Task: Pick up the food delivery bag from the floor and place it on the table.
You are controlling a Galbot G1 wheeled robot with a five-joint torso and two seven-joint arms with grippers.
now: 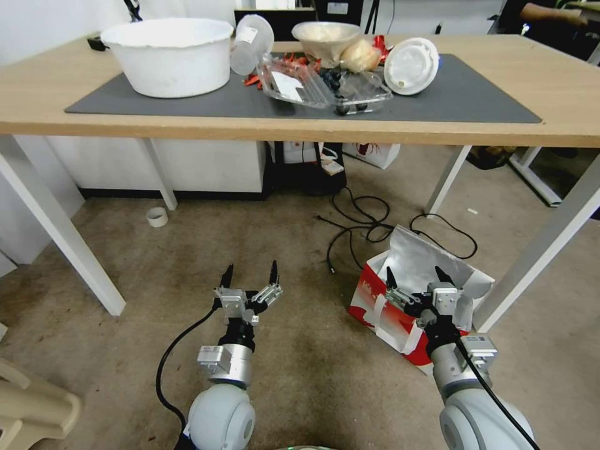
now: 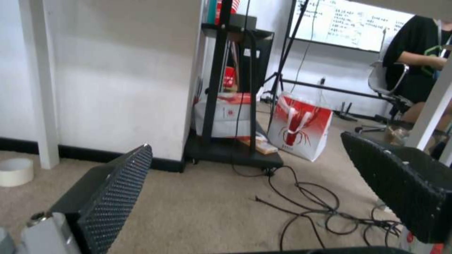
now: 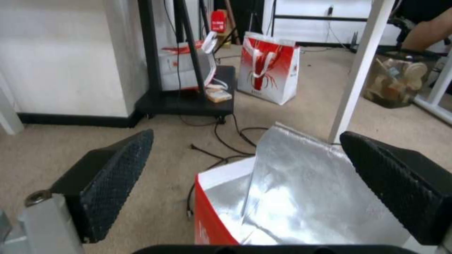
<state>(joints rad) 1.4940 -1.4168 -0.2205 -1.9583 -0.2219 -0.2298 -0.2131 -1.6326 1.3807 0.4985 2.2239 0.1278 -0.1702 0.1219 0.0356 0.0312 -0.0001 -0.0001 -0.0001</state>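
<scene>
Left gripper (image 1: 250,275): low, arm extended fwd, fingers spread apart. Right gripper (image 1: 413,277): low, arm extended fwd, fingers spread apart, nothing gripped.

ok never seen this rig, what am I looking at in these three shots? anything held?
It is a wheeled robot with two arms. The wide shot comes from its head camera; the other two come from cameras on each wrist, looking out between the tool fingers. The left tool hovers open over bare carpet. The right tool is open above the food delivery bag, which sits on the floor with its foil lining showing. Nothing is held. The table carries a grey mat, a white bowl and plastic containers.
</scene>
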